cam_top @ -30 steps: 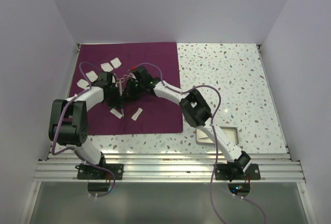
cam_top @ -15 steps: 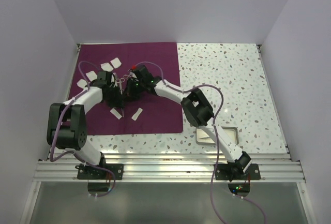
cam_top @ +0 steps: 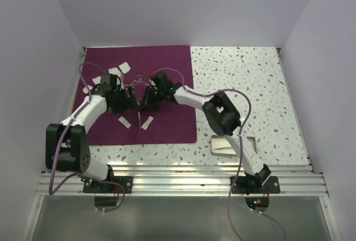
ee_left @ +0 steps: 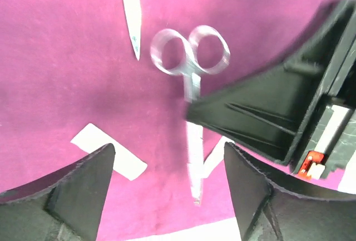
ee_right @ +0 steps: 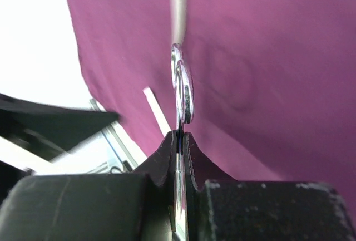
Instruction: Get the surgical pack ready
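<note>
Speckled white table [cam_top: 250, 85]. Plum cloth [cam_top: 167, 124] lies flat on its left half, directly under the left gripper [cam_top: 130, 103] and the right gripper [cam_top: 146, 103], and spreads out past both on every side. Its far edge runs along the table's back edge; its near edge stops short of the front. Steel tray [cam_top: 251, 141] sits on bare tabletop, well apart from the right gripper, back toward that arm's base, near the cloth's near right corner but not touching it.

Speckled tabletop [cam_top: 245, 85], pale walls [cam_top: 183, 7], seemingly metal rail [cam_top: 178, 182] along near edge.
</note>
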Tool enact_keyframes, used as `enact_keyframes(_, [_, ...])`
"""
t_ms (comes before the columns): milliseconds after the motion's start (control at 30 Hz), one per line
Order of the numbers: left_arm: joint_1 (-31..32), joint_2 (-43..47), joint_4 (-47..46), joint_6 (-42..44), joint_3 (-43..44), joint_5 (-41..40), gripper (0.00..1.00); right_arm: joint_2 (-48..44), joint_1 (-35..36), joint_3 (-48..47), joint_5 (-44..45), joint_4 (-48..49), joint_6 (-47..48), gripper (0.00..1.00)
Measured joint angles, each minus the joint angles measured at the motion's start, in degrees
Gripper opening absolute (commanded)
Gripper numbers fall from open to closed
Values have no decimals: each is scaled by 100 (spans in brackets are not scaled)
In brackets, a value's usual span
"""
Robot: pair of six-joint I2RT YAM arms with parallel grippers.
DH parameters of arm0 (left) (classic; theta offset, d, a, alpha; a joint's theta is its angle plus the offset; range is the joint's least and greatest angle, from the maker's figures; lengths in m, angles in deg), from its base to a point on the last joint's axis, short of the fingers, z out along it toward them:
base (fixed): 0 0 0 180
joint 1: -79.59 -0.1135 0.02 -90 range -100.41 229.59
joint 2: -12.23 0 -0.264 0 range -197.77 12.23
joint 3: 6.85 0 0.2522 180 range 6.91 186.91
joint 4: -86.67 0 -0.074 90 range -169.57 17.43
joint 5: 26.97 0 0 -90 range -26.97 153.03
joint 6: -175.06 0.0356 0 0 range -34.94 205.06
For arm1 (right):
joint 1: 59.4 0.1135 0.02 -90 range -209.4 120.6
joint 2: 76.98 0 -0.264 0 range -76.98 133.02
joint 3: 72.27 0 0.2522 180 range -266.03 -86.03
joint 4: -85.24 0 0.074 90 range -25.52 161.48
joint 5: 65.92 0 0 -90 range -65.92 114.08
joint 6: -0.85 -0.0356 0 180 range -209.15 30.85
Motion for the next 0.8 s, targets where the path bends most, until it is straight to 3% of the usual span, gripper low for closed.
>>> enact_keyframes(100, [0,374,9,-105,59,-125,85,-695,-162,1051,87,116,-175,0])
enact_keyframes(333, [0,581,-2,-389,315,-463,85,-3412,-1290,3429,527,-216,-699,0])
enact_keyframes(600, [0,179,363,-684,367,-1475,85,-7215,-3104,5869,1342,-1602,-1580,0])
enact_keyframes(800, [0,107,678,-1012,448,-2162,84,-8760,-3873,7416,1720,-3027,-2691,0])
